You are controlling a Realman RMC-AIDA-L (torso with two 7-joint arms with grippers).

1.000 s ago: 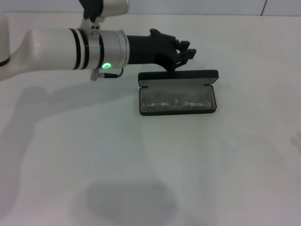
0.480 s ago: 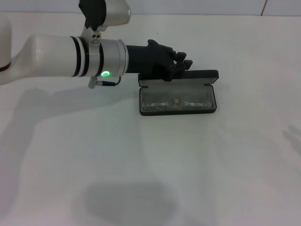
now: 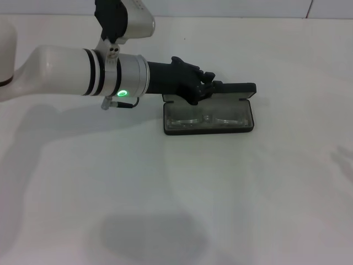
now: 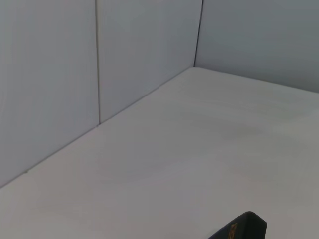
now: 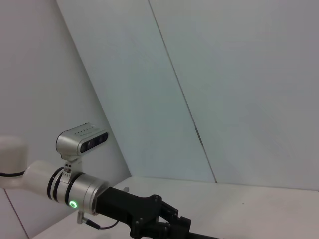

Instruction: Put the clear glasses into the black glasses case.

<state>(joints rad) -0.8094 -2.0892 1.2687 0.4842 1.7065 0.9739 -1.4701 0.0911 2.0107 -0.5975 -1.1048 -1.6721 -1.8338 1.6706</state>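
L gripper (image 3: 212, 88) at back-left lid edge of black glasses case (image 3: 208, 120); finger state can't tell. Clear glasses (image 3: 207, 117) lie inside case, just in front of gripper.

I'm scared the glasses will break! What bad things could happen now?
The clear glasses already lie inside the black glasses case, and the left gripper is at the raised lid's far edge. If the lid is pushed down while an arm of the glasses sticks up, it might pinch them. The push could also slide the light case across the table, since nothing holds it. The right gripper is out of view.
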